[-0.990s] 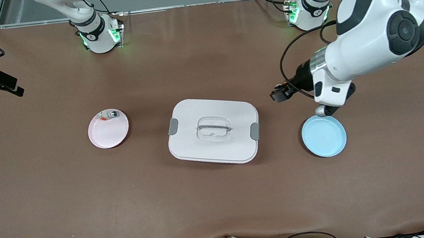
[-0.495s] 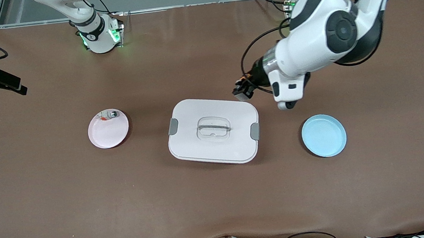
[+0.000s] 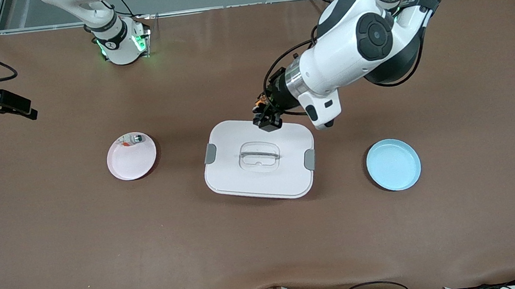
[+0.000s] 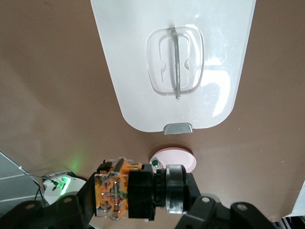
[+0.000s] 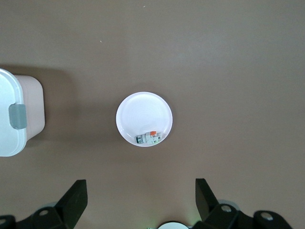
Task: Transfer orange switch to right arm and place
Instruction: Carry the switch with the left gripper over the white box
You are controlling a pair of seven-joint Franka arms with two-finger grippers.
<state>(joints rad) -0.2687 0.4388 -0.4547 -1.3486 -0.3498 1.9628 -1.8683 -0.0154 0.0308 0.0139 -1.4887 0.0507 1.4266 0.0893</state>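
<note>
The orange switch (image 4: pixel 138 191) lies crosswise in my left gripper (image 4: pixel 143 202), which holds it by its two ends. Its tan-orange rear block (image 4: pixel 110 193) is at one end and a silver ring at the other. In the front view my left gripper (image 3: pixel 267 118) hangs with the switch (image 3: pixel 261 102) over the edge of the white lidded box (image 3: pixel 242 179) that lies nearest the robots' bases. My right gripper (image 5: pixel 141 200) is open and empty, high over the table by the pink plate (image 5: pixel 143 112). Its black hand (image 3: pixel 17 107) shows at the right arm's end of the table.
The pink plate (image 3: pixel 131 161) holds a small grey-white part with an orange bit (image 3: pixel 130 139). An empty blue plate (image 3: pixel 393 164) lies toward the left arm's end. The box lid (image 4: pixel 143 71) has a clear recessed handle (image 3: pixel 259 155) and grey clips.
My left arm has swung from above the blue plate to the box's edge, carrying the switch. The right hand has sunk slightly.
</note>
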